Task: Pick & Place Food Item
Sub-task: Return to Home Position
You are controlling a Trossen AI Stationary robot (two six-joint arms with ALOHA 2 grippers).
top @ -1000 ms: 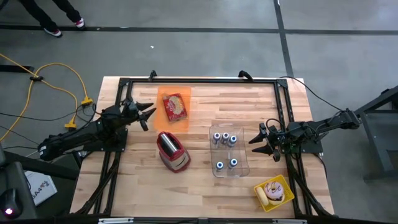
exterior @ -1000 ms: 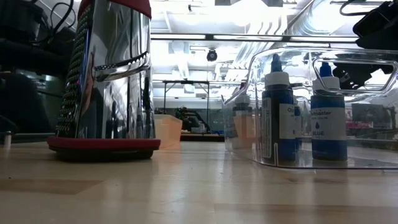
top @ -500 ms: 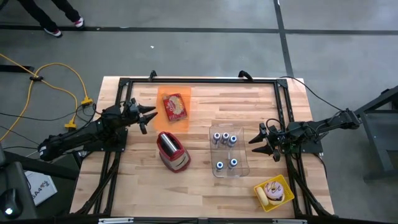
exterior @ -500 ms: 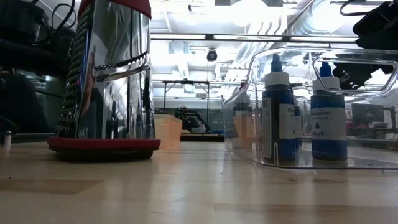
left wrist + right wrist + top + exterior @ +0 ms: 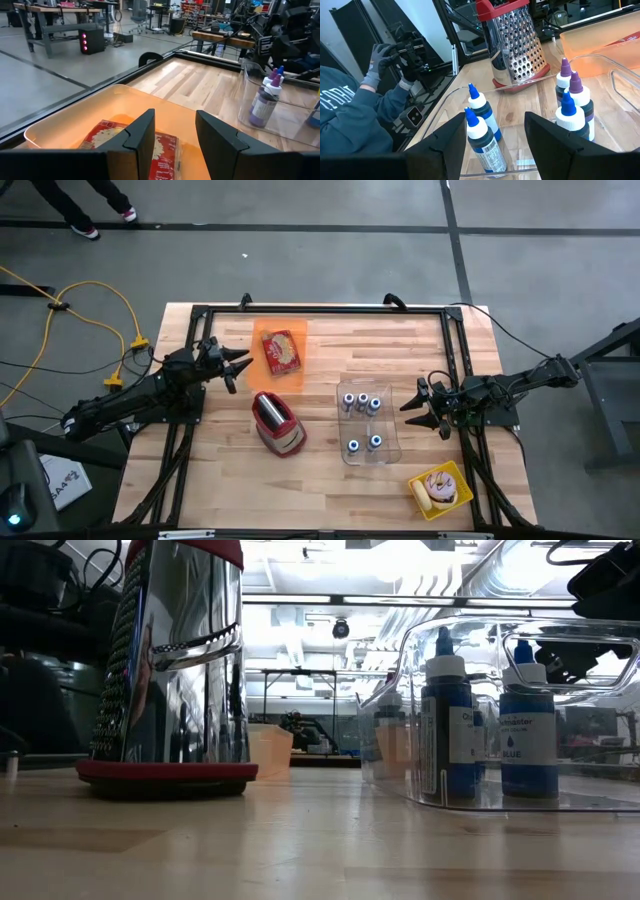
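Yellow bin (image 5: 464, 480), near right corner of the wooden table (image 5: 330, 340): contains the pink donut (image 5: 442, 483) and the white donut (image 5: 427, 496), lying side by side and touching.

Clear bin (image 5: 365, 423), just beyond, mid-table: five dropper bottles (image 5: 353, 445) upright inside, two nearer and three farther.

Grater (image 5: 277, 423), steel with red trim: upright, left of the clear bin and apart from it.

My right gripper (image 5: 420, 408): held off the clear bin's right side, facing it, fingers spread wide, nothing between them.

My left gripper (image 5: 238, 362): at the table's left, facing the orange bin (image 5: 262, 335), fingers likewise well apart and empty.

Orange bin, far side of the table: one red packet (image 5: 282, 352) lying flat inside.

Beyond the near edge of the table, in my right wrist view: a person (image 5: 350, 115) in a teal-blue top, gloved hands on a device.
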